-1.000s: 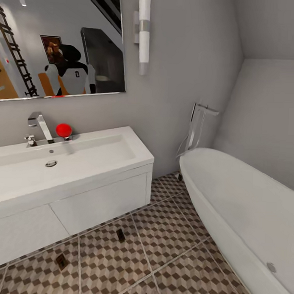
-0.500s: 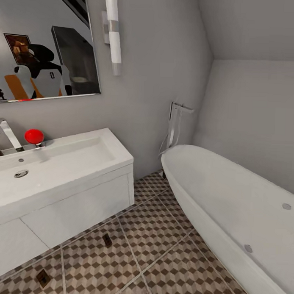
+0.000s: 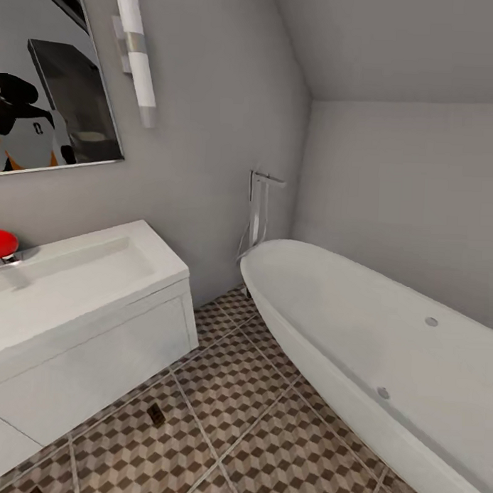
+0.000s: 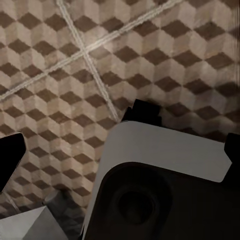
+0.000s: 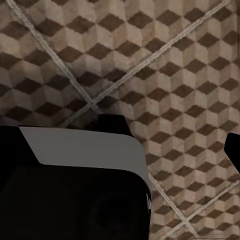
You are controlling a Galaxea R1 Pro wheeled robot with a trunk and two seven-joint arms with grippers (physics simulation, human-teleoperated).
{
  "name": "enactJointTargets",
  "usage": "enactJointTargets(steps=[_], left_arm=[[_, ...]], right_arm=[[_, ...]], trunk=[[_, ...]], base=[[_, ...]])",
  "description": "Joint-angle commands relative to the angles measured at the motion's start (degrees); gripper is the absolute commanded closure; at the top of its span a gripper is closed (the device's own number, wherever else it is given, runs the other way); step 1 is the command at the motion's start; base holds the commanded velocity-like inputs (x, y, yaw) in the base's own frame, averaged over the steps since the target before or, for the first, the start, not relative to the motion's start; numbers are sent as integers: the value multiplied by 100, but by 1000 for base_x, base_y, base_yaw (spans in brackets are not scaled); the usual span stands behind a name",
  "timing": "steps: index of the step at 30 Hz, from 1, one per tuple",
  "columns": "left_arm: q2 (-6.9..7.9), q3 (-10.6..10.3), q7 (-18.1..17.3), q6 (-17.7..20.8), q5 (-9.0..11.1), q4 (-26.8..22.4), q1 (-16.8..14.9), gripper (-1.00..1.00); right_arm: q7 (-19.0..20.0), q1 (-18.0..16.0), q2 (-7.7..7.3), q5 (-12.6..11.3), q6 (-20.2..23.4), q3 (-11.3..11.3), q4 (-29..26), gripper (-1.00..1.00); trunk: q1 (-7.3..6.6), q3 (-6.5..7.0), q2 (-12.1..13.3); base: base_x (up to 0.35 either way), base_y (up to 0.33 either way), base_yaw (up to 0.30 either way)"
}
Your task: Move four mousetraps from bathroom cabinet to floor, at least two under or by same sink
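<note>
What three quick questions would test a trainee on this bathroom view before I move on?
1. True or false: a mousetrap lies on the patterned floor tiles, close in front of the white vanity that carries the sink.
2. What sits on the sink's back edge? A) a red round object B) a green bottle C) a folded towel
3. In the head view, which large white fixture stands to the right of the sink?

Key: 1 true; 2 A; 3 the bathtub.
</note>
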Motion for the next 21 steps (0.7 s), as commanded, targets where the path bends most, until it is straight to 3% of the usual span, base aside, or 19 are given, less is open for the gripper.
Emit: enactJointTargets(steps=[1,21], left_arm=[[7,-49,42,-2,48,-23,1,-100],[7,-49,42,-2,48,-21,1,-100]], right_arm=[[-8,-6,5,-54,-27,48,14,-100],[-8,-6,5,-54,-27,48,14,-100]], trunk=[[0,-2,-2],[0,43,-2]], base=[[0,0,-290],[0,0,-290]])
